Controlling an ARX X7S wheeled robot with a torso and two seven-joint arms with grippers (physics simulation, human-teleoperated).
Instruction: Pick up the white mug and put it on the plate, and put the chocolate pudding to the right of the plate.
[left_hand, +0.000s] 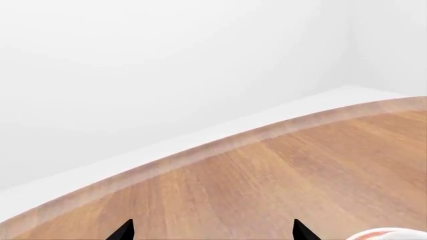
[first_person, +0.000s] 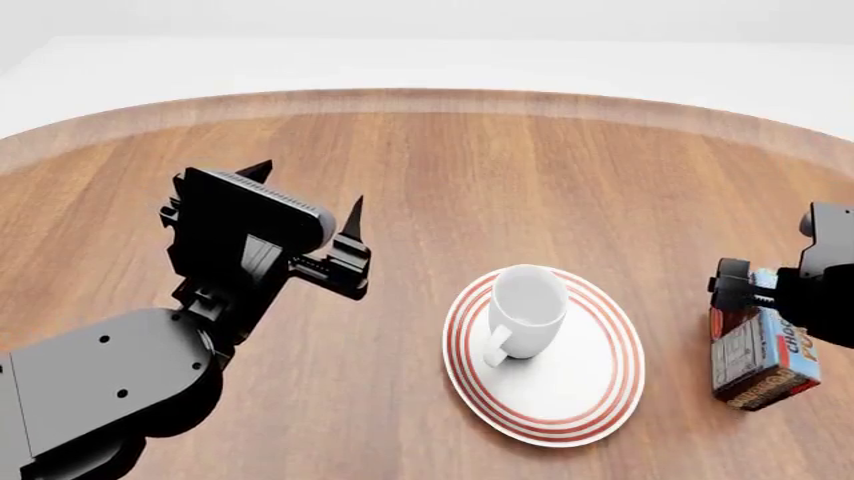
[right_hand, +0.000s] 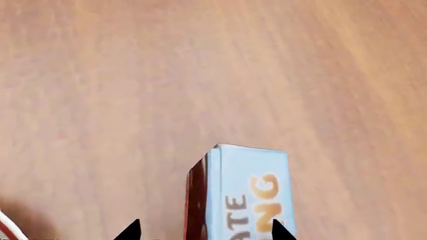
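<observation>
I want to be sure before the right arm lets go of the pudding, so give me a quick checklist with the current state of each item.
1. White mug on the plate: ok, upright.
2. Chocolate pudding right of the plate: ok, clear of its rim.
3. Pudding resting on the table: cannot tell.
4. Right hand grip: cannot tell; fingertips flank the carton.
5. Left hand out of the way: ok, open and empty, left of the plate.
</observation>
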